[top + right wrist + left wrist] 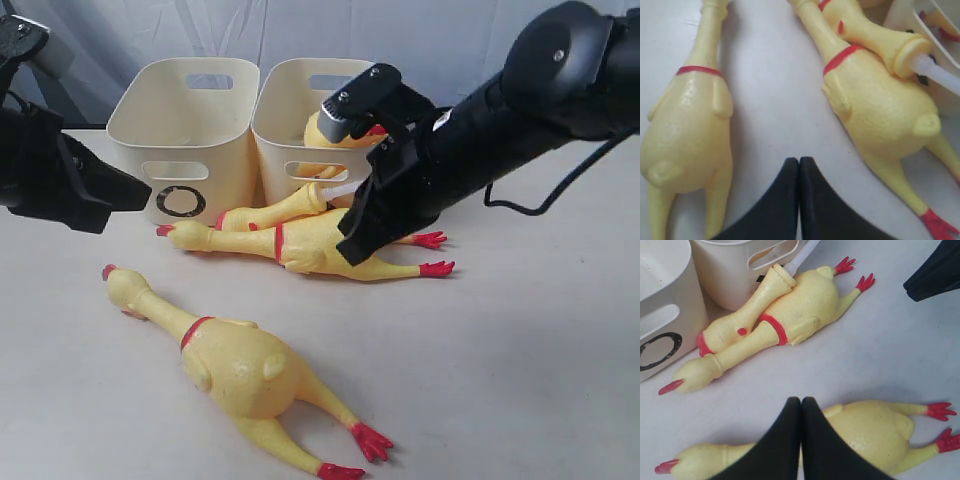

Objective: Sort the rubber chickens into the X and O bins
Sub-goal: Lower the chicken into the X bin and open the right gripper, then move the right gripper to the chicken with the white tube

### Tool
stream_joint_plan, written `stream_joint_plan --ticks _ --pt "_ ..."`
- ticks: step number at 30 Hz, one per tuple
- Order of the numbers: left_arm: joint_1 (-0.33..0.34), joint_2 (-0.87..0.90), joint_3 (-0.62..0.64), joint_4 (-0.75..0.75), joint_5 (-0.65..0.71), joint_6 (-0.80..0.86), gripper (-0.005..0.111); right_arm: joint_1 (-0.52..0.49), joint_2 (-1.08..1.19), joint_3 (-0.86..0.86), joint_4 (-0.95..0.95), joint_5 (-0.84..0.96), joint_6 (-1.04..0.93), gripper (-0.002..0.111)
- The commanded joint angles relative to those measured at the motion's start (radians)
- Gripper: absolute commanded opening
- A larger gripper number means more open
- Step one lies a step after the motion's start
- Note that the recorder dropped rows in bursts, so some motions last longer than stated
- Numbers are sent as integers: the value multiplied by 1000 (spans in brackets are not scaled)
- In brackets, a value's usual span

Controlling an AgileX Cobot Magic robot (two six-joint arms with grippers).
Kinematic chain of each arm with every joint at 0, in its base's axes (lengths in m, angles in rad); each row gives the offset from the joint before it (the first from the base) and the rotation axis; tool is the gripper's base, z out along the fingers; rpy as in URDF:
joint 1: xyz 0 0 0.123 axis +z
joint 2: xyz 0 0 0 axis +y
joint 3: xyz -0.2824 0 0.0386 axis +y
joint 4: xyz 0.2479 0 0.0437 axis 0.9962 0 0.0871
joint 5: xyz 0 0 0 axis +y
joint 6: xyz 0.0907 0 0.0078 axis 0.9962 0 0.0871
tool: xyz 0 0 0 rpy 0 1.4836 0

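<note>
Three rubber chickens lie on the table. The big one (235, 365) (867, 432) (687, 135) is nearest the front. Another whole chicken (300, 248) (805, 307) (880, 110) lies before the bins, with a headless one (275, 212) (742, 322) (867, 35) against it. A fourth chicken (322, 130) sits inside the right bin (290, 115), whose mark is hidden. The O bin (180, 125) (660, 315) stands to its left. My left gripper (143, 190) (801, 400) is shut and empty above the front chicken. My right gripper (350, 252) (798, 161) is shut and empty over bare table between the front and middle chickens.
A white tube (337, 190) (935, 70) pokes out of the headless chicken's blunt end toward the right bin. A black cable (540, 205) hangs in a loop from the right arm. A pale curtain hangs behind the bins.
</note>
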Motion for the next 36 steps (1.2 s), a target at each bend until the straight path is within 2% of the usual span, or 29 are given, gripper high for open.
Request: stream_joint_plan --ticks 1,6,13,19,22,27,36 --pt "-4 0 -8 2 13 0 0 -2 -9 78 7 -161 149 -1" --pt "-4 0 -8 2 13 0 0 -2 -9 185 74 -351 349 -1" --pt "-4 0 -8 2 13 0 0 -2 -9 324 391 -606 347 -1" --pt "-4 0 -8 2 13 0 0 -2 -7 338 466 -711 354 -1" --pt "-4 0 -8 2 11 0 0 -2 -7 338 484 -779 428 -1" --pt "-4 0 -8 2 11 0 0 -2 -5 338 469 -823 642 -1" --pt "-4 0 -8 7 11 0 0 -4 -5 364 65 -879 951 -1"
